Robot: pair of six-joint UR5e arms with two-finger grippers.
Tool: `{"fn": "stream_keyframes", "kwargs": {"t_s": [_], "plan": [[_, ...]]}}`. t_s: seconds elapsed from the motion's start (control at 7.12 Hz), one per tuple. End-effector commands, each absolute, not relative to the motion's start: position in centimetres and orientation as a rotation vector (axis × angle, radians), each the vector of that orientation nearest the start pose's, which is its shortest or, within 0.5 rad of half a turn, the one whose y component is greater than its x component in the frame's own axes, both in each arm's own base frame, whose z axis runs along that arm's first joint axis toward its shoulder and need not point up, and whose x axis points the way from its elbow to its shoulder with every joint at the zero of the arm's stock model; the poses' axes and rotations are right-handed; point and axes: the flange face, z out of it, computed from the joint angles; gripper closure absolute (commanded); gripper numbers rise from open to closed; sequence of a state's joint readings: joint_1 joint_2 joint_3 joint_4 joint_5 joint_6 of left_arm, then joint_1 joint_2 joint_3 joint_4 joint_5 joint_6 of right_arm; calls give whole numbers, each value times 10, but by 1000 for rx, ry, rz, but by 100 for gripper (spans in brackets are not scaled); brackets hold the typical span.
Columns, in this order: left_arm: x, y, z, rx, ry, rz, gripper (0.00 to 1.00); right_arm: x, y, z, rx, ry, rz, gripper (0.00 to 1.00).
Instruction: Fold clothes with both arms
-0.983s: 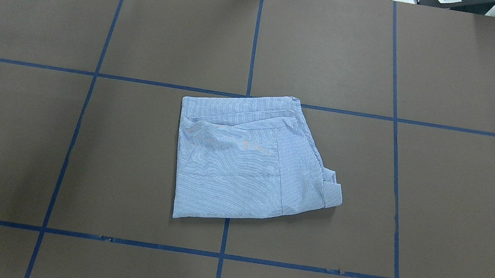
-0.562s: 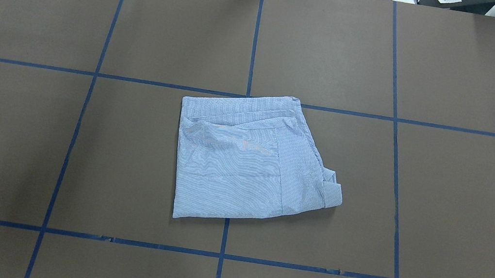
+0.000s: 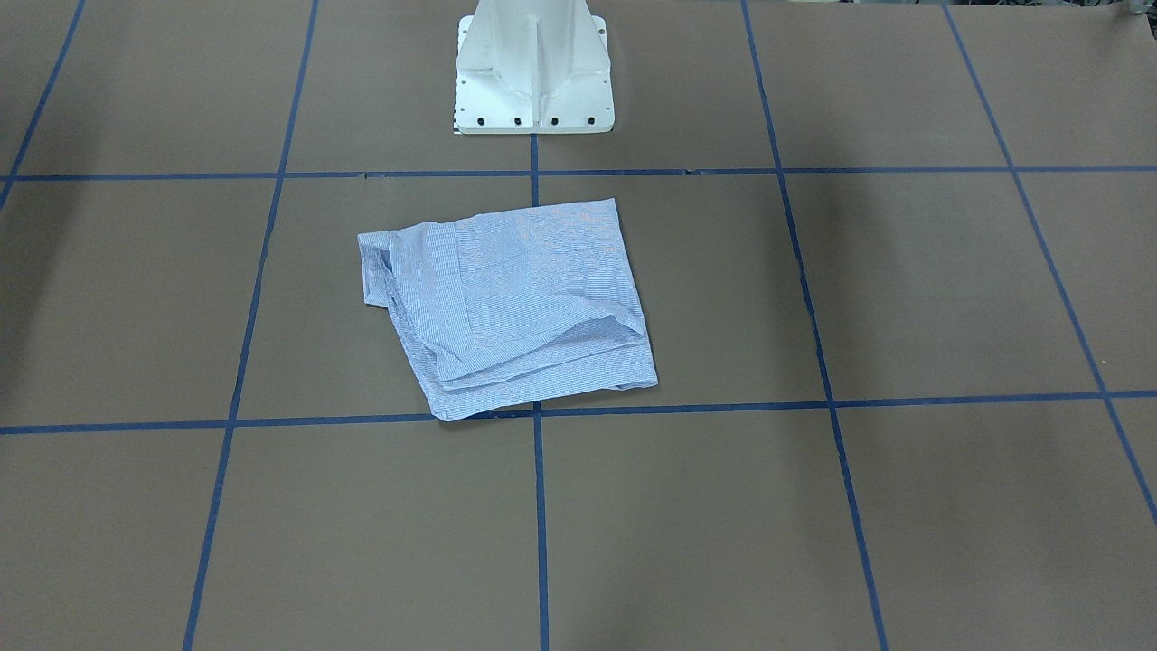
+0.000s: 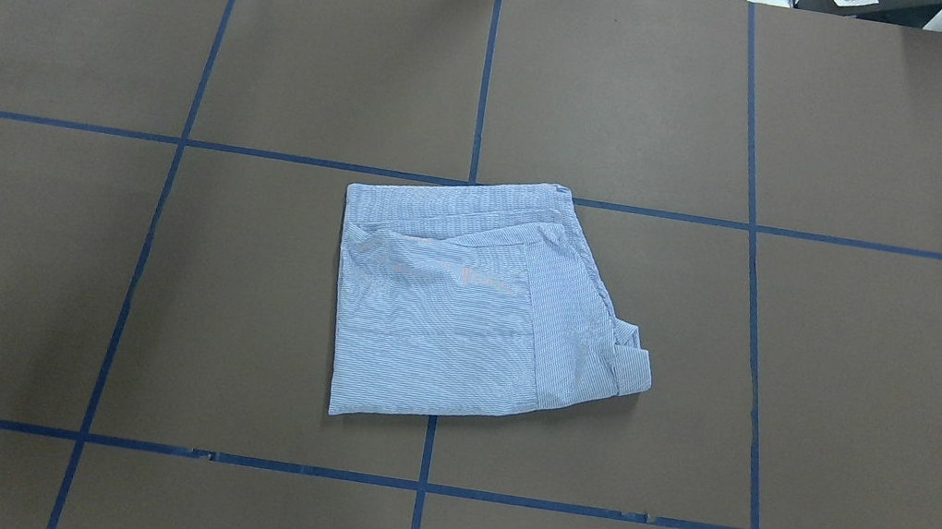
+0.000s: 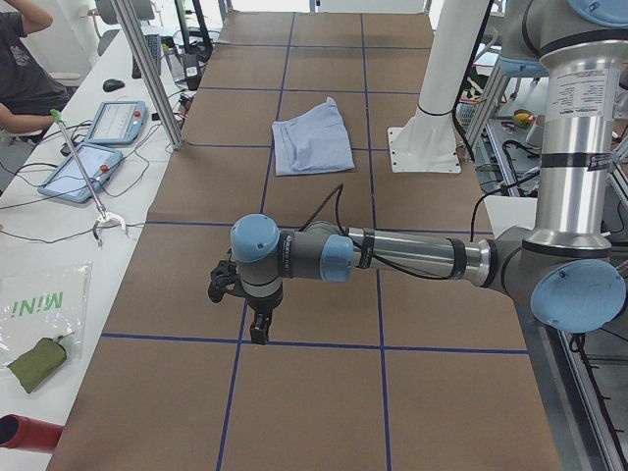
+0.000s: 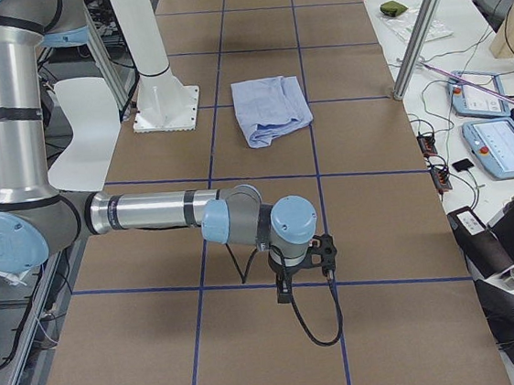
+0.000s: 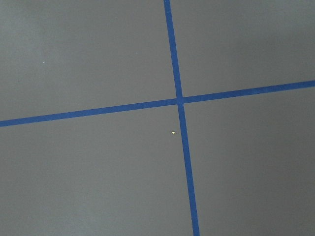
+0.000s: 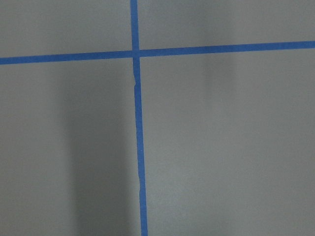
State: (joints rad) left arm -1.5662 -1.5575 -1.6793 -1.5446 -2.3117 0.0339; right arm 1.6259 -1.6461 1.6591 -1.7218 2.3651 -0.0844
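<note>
The clothes, a light blue-and-white pinstriped shirt (image 4: 464,310), lie folded into a rough square at the table's middle. A cuff pokes out at the square's right corner in the overhead view. The shirt (image 3: 515,303) also shows in the front-facing view, the shirt (image 5: 311,135) in the left view and the shirt (image 6: 271,108) in the right view. My left gripper (image 5: 241,294) hangs high over the mat far from the shirt, near the table's left end. My right gripper (image 6: 303,263) hangs likewise near the right end. I cannot tell whether either is open or shut.
The brown mat (image 4: 883,382) carries a grid of blue tape lines. The white pedestal base (image 3: 533,68) stands behind the shirt. Side benches hold tablets (image 5: 93,162), cables and a green pouch (image 5: 34,361). A person (image 5: 25,59) sits at the left bench.
</note>
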Motion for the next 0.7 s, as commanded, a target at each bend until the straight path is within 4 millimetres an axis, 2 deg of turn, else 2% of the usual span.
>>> {"fn": "stream_keyframes", "kwargs": {"t_s": [0.0, 0.56], "plan": [[-64, -489, 617, 73, 740, 53, 0, 87, -447, 664, -74, -799, 27, 0], [-63, -490, 618, 81, 740, 58, 0, 87, -448, 664, -75, -799, 27, 0]]}}
